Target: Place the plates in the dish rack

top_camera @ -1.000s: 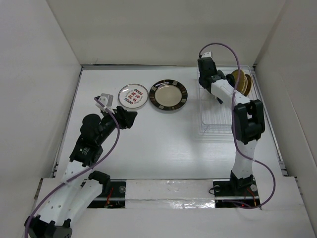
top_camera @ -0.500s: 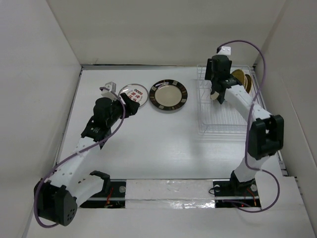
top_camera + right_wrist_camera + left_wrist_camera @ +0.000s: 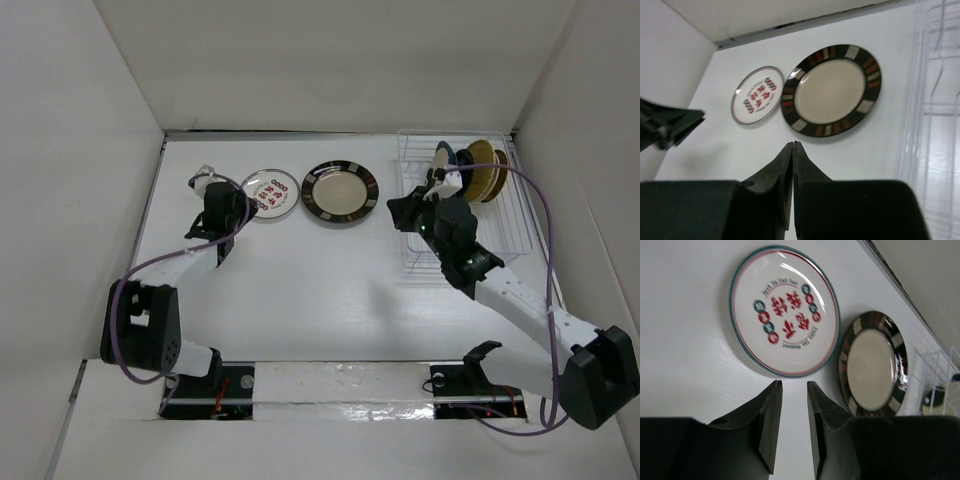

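Note:
The white plate with red marks (image 3: 270, 193) and the black-rimmed cream plate (image 3: 340, 191) lie flat side by side at the back of the table. The white wire dish rack (image 3: 492, 232) stands at the back right with several plates (image 3: 478, 168) upright at its far end. My left gripper (image 3: 243, 203) is open with a narrow gap and empty, just short of the red-marked plate (image 3: 785, 310). My right gripper (image 3: 399, 212) is shut and empty, left of the rack, pointing at the black-rimmed plate (image 3: 830, 90).
White walls close in the table on the left, back and right. The rack's clear wall (image 3: 935, 100) lies close on the right of my right gripper. My left gripper's fingers (image 3: 670, 125) show at the left edge of the right wrist view.
My right arm has drawn back from the far end of the rack and swung up and left. My left arm has reached forward toward the red-marked plate.

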Controlling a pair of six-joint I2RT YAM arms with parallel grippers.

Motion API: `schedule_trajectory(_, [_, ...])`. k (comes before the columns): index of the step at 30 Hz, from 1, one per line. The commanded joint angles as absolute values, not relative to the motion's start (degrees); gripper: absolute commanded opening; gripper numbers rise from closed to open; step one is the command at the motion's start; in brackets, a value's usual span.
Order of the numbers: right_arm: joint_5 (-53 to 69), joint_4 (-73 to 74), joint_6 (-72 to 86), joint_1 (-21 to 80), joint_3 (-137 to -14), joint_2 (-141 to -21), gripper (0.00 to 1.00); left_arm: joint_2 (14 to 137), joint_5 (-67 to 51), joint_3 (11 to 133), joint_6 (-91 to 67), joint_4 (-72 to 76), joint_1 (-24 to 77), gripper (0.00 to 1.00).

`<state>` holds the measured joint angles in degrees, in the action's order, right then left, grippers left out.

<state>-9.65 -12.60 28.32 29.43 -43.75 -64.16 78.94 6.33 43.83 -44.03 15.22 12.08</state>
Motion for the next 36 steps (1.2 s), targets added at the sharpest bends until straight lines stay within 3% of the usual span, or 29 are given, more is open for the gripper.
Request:
schedule_trajectory(1, [-6.24,-18.55,30.59,30.76,-40.62,-58.54,0.11,84.45,7.05,47.37,-46.76,19.51,7.31,0.23])
schedule_trajectory(3, [-5.28,-17.93,29.62,31.28,-39.29,-56.34,0.21,89.09,6.16,49.03,-45.01,19.86,4.4,0.31])
schedule_trajectory(4, [-5.27,-17.49,29.45,31.29,-38.33,-55.99,0.35,90.69,5.46,49.91,-44.48,19.43,3.52,0.36])
schedule_trajectory(6, [-4.66,-17.4,29.18,31.81,-37.36,-55.46,0.44,95.68,3.88,52.02,-43.95,18.29,1.33,0.47])
schedule_trajectory(16, [-3.6,-20.39,29.27,34.19,-36.12,-60.37,0.44,111.88,-5.43,63.62,-45.26,18.37,0.26,0.49])
schedule_trajectory(19, [-3.69,-20.65,29.27,34.19,-36.21,-61.0,0.44,113.91,-6.42,64.16,-46.14,19.86,0.26,0.42])
schedule_trajectory(22, [-3.95,-20.65,29.18,34.19,-36.65,-61.7,0.44,113.82,-6.76,61.97,-47.1,22.4,-0.26,0.23])
schedule_trajectory(23, [-3.96,-20.57,29.18,34.19,-36.74,-62.31,0.44,113.47,-7.29,61.01,-47.54,23.46,-0.79,0.06])
schedule_trajectory(24, [-3.87,-20.48,29.18,34.19,-36.91,-62.58,0.44,112.51,-7.73,59.69,-48.16,24.77,-1.66,0.0])
schedule_trajectory(29, [-3.25,-19.95,29.0,34.19,-38.58,-64.42,0.44,103.64,-5.9,44.58,-54.75,37.25,-3.95,0.0])
schedule_trajectory(33, [-1.33,-19.86,29.09,34.72,-40.95,-66.79,0.46,89.7,-3.78,33.68,-58.0,42.62,-3.96,0.0])
schedule_trajectory(36, [2.26,-20.92,29.44,35.77,-43.75,-69.51,0.63,79.59,-3.25,27.35,-58.1,43.07,-3.96,0.0])
